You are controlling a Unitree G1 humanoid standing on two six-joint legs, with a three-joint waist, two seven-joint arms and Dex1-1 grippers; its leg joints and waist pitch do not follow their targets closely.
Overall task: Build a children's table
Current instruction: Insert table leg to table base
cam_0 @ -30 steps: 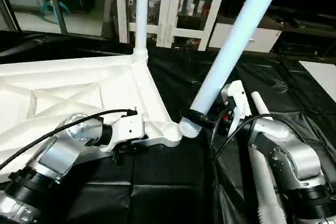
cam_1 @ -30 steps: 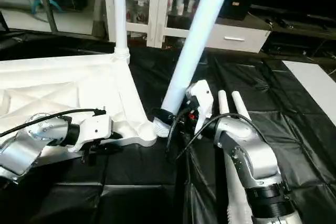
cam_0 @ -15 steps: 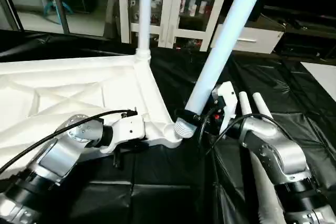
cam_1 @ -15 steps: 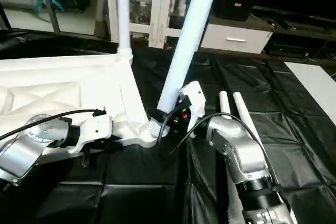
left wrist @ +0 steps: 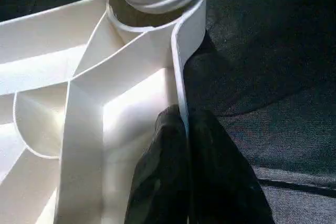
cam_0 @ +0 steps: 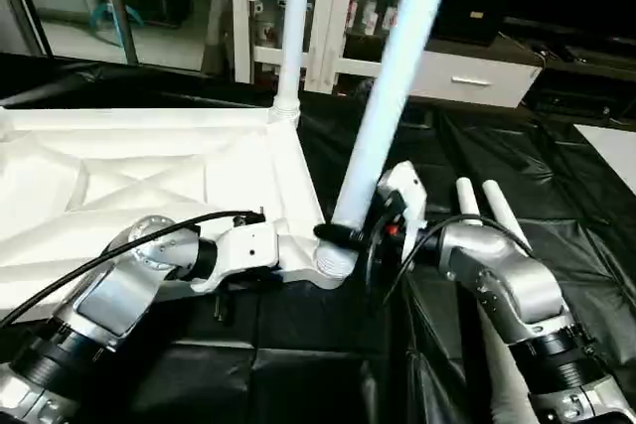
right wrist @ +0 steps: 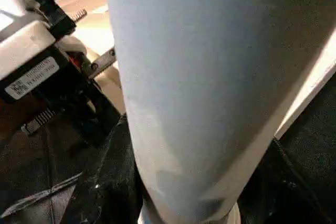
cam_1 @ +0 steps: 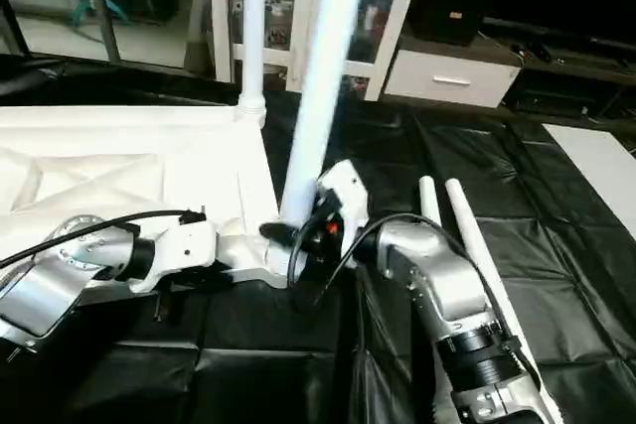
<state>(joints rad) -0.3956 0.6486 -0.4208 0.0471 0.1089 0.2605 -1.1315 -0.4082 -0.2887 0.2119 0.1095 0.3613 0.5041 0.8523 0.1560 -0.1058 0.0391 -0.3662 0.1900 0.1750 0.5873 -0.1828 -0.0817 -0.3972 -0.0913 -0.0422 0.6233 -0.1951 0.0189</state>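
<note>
The step in hand looks like seating a leg into the near corner socket of the upturned table top, and to my eye the thing to get right is alignment: bring the leg upright over the socket before pressing or twisting, because its ribbed end sits at the socket mouth while the tube leans away from the top. The right gripper has its black fingers clasped round the leg just above that ribbed end, jaws about half spread to the tube's width. The left gripper is pinched nearly closed on the top's thin edge wall just beside the socket, which should keep the top from skating on the black-draped worktable. The leg's long axis runs steeply up from the socket, tilted toward the far right, narrow end out of sight overhead. Another leg stands straight in the top's far corner socket, a fair guide for the angle wanted. Two spare legs lie side by side on the cloth, beyond the right arm from the socket.
</note>
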